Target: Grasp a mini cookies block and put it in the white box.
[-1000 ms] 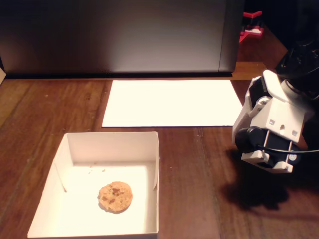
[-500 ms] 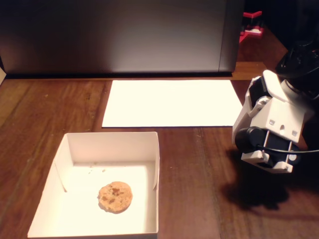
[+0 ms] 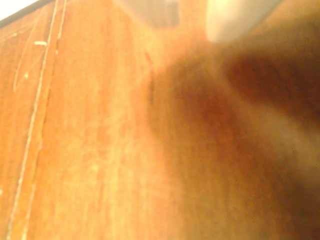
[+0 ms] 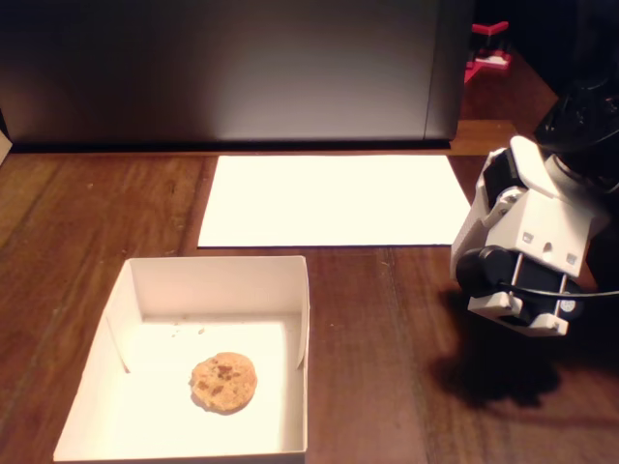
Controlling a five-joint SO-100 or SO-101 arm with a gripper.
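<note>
White box (image 4: 295,309) holding cookie (image 4: 223,381), paper sheet (image 4: 334,198) behind

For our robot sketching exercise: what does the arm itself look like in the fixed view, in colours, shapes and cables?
The arm at the right edge is built of blocky white plastic shells with rounded corners, joined to black motor housings and a round black joint cap. A thin black cable loops across its lower part. Small square holes dot the white shell. Its pincer tips can be made out.
</note>
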